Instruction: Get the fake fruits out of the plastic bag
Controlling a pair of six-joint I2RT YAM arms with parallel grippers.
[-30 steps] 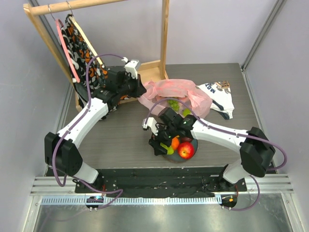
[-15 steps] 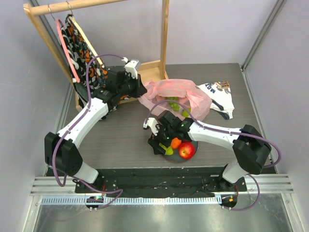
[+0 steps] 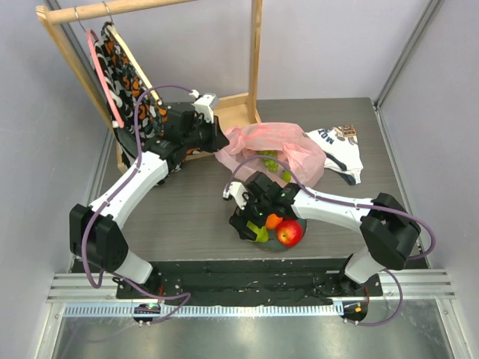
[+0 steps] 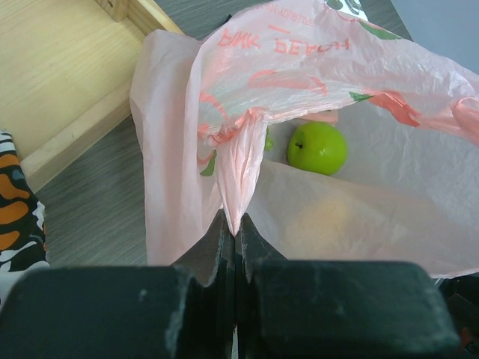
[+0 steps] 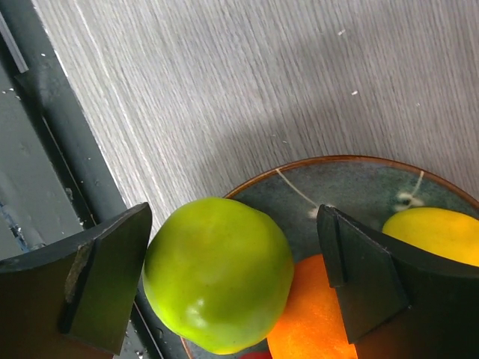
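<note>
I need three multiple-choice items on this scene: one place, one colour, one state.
1. The plastic bag is: A) blue B) pink C) black.
2. The green pear between the fingers of the right gripper sits: A) inside the plastic bag B) at the rim of the plate C) in a box.
3. The left gripper is: A) wide open B) shut on nothing C) shut on the plastic bag.
Key: 1 B, translucent pink; 2 B, it overlaps the rim in the right wrist view; 3 C, its fingers pinch a bag fold.
</note>
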